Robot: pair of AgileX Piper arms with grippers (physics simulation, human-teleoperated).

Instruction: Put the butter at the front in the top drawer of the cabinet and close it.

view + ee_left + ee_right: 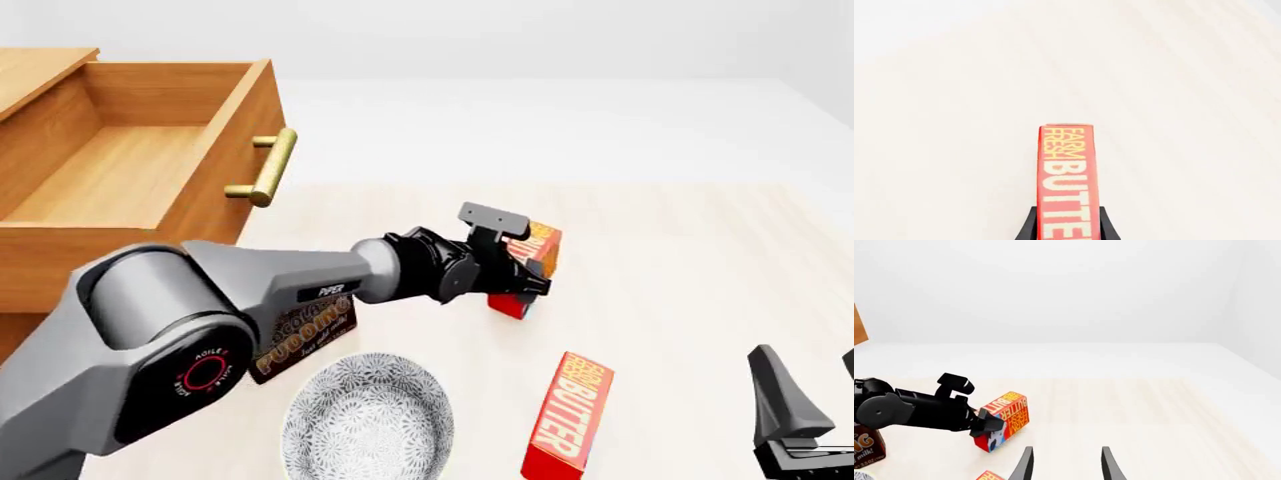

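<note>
— Where is the butter (537, 252)?

— Clamped in my left hand (523, 268), tilted, over the white tabletop, well apart from the open top drawer (127, 170). My right hand (1066, 464) sits idle, fingers spread.

— What could go wrong?

— It's a smooth, flat-sided carton; the grip looks narrow, I think, so swinging fast could twist it loose. My arm could also knock the pudding box (304, 335) or the drawer's brass handle (266, 168).

We see a black left arm (254, 290) lettered "PIPER", red-ringed "AGILEX" joint, black wrist, black wedge-shaped jaws.
</note>
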